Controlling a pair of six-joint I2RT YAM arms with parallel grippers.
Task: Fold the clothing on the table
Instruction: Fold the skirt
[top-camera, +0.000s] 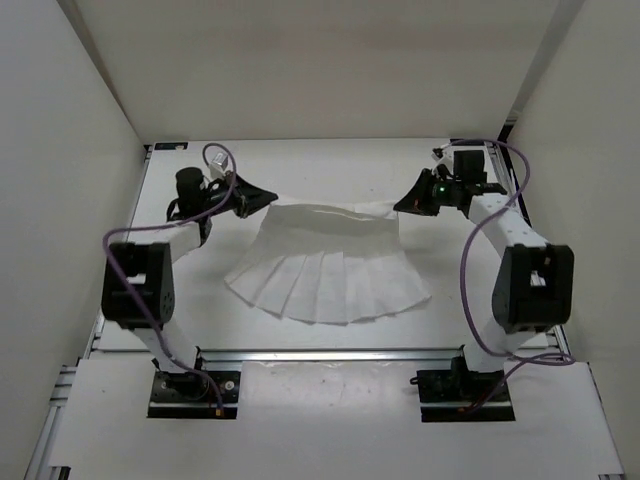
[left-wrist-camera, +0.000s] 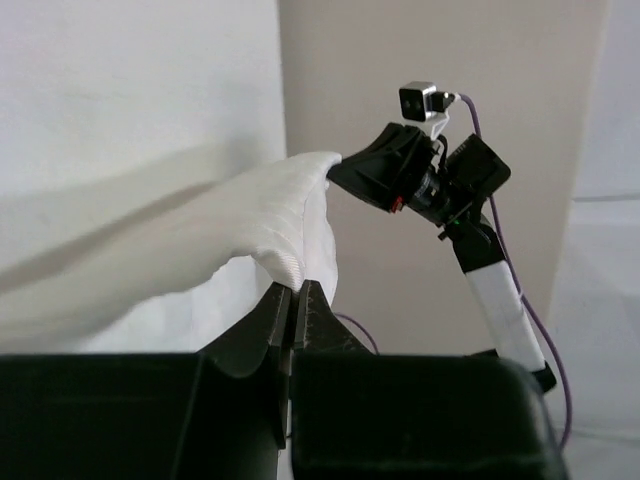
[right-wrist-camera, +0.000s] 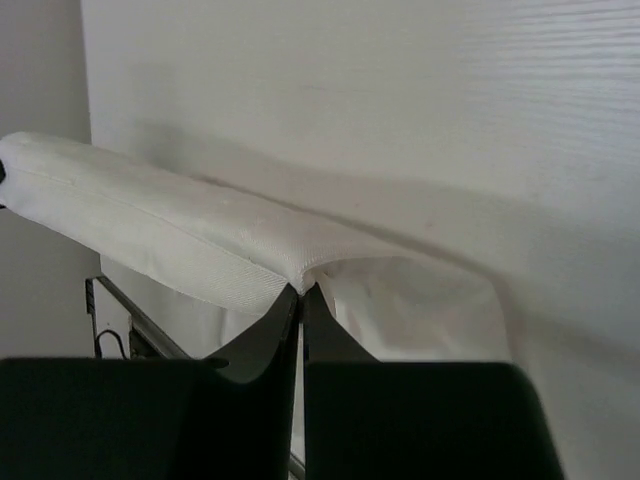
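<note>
The clothing (top-camera: 330, 262), a white pleated piece, hangs stretched between my two grippers above the table (top-camera: 330, 165), and its lower hem fans out toward the near side. My left gripper (top-camera: 262, 199) is shut on the clothing's left top corner (left-wrist-camera: 290, 215). In the left wrist view its black fingers (left-wrist-camera: 318, 318) pinch the fabric edge, and the right gripper (left-wrist-camera: 380, 175) shows across from it, holding the other end. My right gripper (top-camera: 403, 205) is shut on the right top corner. In the right wrist view the taut top band of the clothing (right-wrist-camera: 160, 230) runs off to the left from the fingers (right-wrist-camera: 272, 330).
White walls (top-camera: 60, 150) close in the table on the left, right and back. A silver rail (top-camera: 330, 353) runs along the near edge between the two arm bases. Purple cables (top-camera: 468, 270) loop beside each arm.
</note>
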